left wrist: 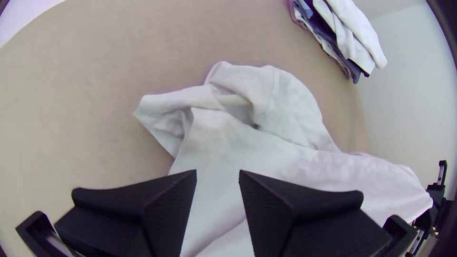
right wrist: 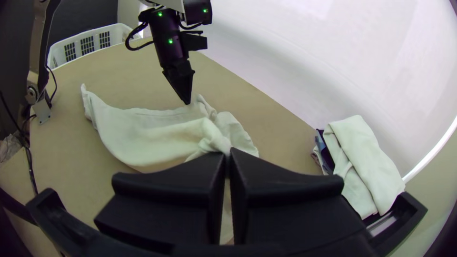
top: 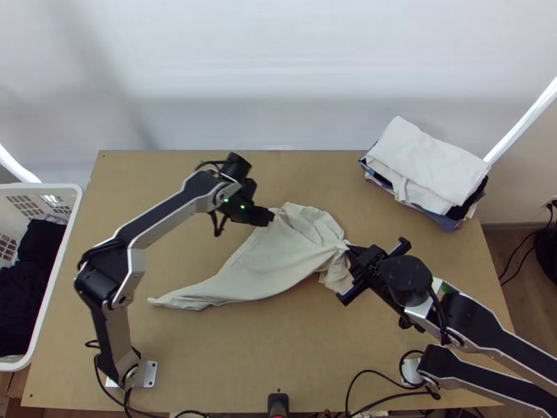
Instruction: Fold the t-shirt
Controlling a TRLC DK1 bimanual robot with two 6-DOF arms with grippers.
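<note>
Cream t-shirt lay rumpled across the middle of the surface, one end tapering toward the near left, right gripper pinching a bunched part between its fingers, left gripper by its far edge, fingers moderately apart, folded clothes stacked far right.

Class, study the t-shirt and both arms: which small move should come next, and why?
Probably the left pincer should dip and close on the t-shirt: it stands open over the cloth, while the right pincer is shut on a bunched part. A second grip might help spread the creases before folding.
</note>
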